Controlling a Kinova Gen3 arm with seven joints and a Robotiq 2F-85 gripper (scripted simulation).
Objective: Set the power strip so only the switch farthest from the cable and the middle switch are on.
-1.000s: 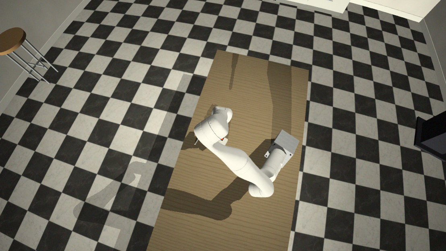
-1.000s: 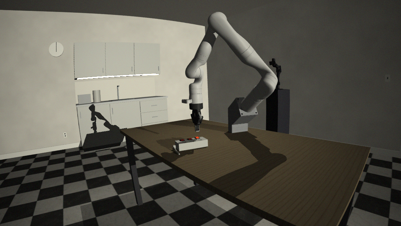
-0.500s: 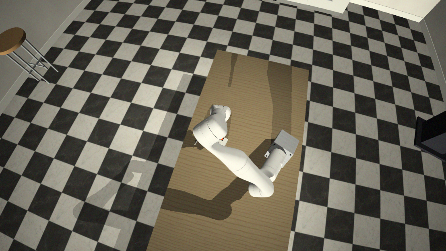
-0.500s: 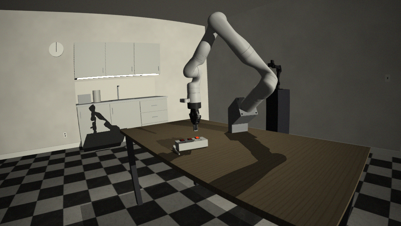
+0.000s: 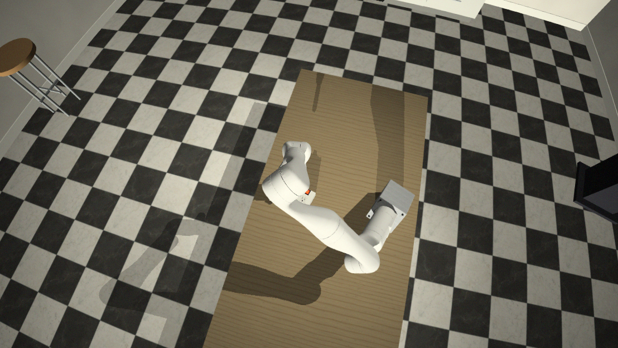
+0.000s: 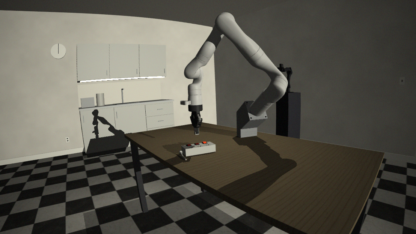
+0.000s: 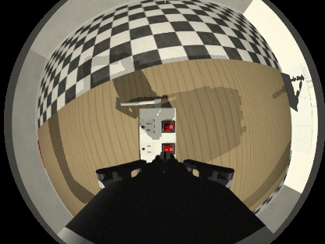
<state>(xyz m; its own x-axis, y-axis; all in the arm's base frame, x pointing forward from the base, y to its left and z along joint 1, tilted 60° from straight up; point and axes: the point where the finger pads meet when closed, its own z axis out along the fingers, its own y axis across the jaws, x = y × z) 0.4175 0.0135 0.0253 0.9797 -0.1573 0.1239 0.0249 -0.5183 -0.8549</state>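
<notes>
Arm fills the middle of the top view, bending from its grey base block near the table's right edge, out toward the viewer and back across the wooden table. It hides nearly all of the power strip; only a corner of white casing with a lit orange-red switch shows beside the forearm. A wooden stool stands on the checkered floor in the far left corner.

In the exterior view the power strip lies flat and right way up on the table, near its left edge, with a short cable stub at the left end. Three switches sit in a row on top. The one farthest from the cable glows bright orange-red; the middle switch and the one nearest the cable look darker red. The gripper points straight down above the strip, clear of it — fingers pressed fully together, holding nothing. Kitchen cabinets stand against the lit wall behind.

From the wrist view, the gripper's dark body covers the lower half of the picture. The strip runs away from the camera, with two red switches visible — one just above the fingertips, another beyond it.
</notes>
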